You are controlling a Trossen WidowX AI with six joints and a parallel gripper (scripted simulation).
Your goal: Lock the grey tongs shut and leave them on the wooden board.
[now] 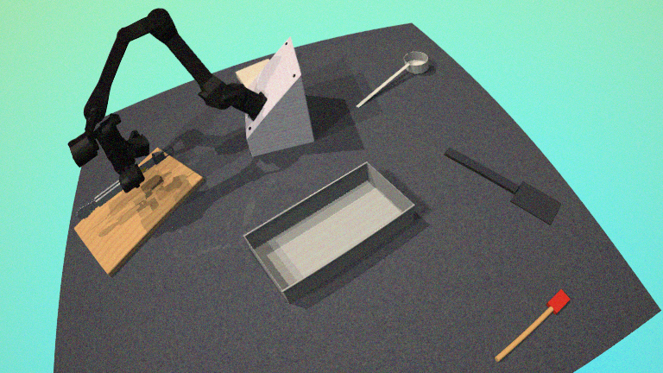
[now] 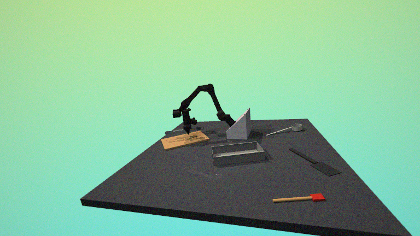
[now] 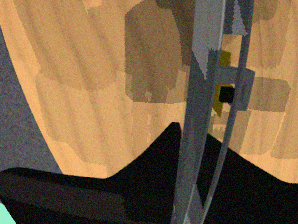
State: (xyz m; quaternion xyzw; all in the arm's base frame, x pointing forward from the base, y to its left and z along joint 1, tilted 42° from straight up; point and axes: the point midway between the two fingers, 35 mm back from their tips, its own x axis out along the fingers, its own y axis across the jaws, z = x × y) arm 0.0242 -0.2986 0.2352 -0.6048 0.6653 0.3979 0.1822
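Observation:
The grey tongs (image 1: 107, 189) (image 2: 171, 133) (image 3: 199, 95) look narrow, their two arms close together. My gripper (image 1: 134, 189) (image 2: 188, 133) (image 3: 181, 130) is shut on them, pointing down. They lie roughly level, along the far long edge of the wooden board (image 1: 104, 245) (image 2: 173, 145) (image 3: 65, 55), low over it; contact with it cannot be told. In the wrist view a grey crosspiece with yellow and black parts shows between the arms. Whether the lock has caught cannot be seen. The roasting tin (image 1: 283, 289) (image 2: 238, 159) is empty.
A pale wedge-shaped mount (image 1: 285, 120) (image 2: 242, 129) carries the arm, with a cream block (image 1: 250, 72) behind it. A measuring cup with a handle (image 1: 416, 62) (image 2: 297, 127), a black spatula (image 1: 535, 203) (image 2: 326, 168) and a red-headed brush (image 1: 558, 301) (image 2: 318, 197) lie right of the tin.

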